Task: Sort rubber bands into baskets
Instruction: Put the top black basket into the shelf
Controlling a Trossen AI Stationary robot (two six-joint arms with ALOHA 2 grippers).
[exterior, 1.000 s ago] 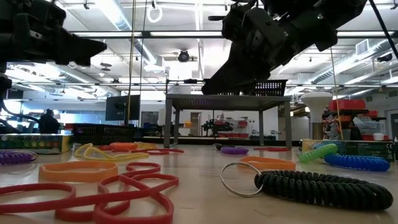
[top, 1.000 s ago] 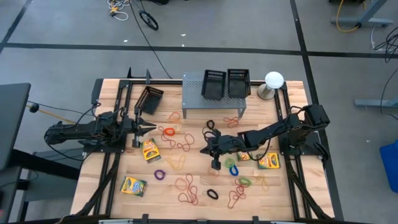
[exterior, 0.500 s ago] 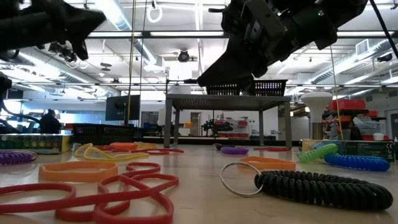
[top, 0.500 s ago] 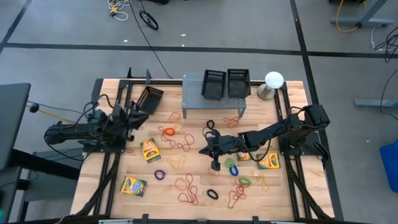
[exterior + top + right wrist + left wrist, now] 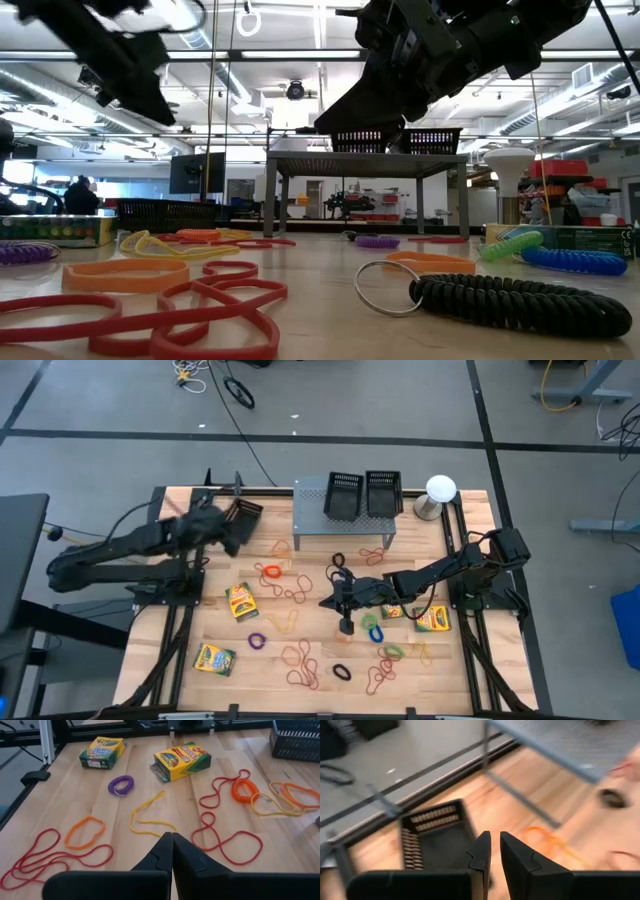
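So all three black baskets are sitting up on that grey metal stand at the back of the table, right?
Not quite: only two baskets sit on the grey metal stand. The third basket is down on the wooden table, to the left of the stand, near the left gripper. The high view shows this.

Left tool (image 5: 495, 851) nearly closed; right tool (image 5: 171, 851) closed, empty.

Two baskets (image 5: 363, 494) sit on the stand (image 5: 310, 500), a third basket (image 5: 243, 519) to its left on the table (image 5: 470, 670).
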